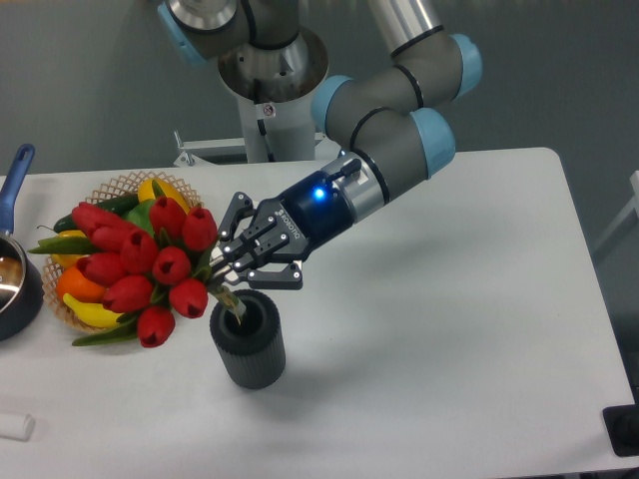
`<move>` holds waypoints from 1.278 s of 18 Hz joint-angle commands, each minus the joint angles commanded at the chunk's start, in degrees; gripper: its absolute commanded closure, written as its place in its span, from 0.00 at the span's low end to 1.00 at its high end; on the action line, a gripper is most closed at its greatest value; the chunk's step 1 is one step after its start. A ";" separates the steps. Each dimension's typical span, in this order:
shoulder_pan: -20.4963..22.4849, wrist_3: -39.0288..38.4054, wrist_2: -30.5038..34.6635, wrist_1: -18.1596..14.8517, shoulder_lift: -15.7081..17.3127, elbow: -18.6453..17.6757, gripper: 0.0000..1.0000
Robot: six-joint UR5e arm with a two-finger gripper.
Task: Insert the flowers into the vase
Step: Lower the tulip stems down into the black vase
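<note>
I take the vase (248,340) as my landmark; it stands upright on the white table (449,329), its round mouth open and facing up.

The gripper (238,276) hangs just above the vase's upper left rim, reaching in from the upper right on the arm (384,150). A blue light glows on the wrist behind it. The fingers are clenched on the stems of the flowers (140,264), which I can see pinched between them.

The flowers lie tilted well over, with the red heads fanned out to the upper left of the vase and the cut stem ends pointing down to the right. The stem ends sit at the vase mouth, just inside its left rim as far as I can judge; how deep they reach I cannot tell. The heads overhang the table and cover part of the basket (65,309), which stands left of the vase.

In the basket I see toy fruit and vegetables: a banana (90,311), an orange piece, a yellow piece at the top, a dark green one on the upper left.

Further left of the vase, at the picture's edge, is a pot (15,284) with a blue handle. A small white object (14,426) lies at the lower left, well apart from the vase.
</note>
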 joint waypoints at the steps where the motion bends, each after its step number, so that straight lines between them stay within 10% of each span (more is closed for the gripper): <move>1: 0.00 0.70 0.00 0.00 -0.44 -0.44 0.82; 23: 1.93 7.65 1.40 0.00 -4.75 -5.89 0.76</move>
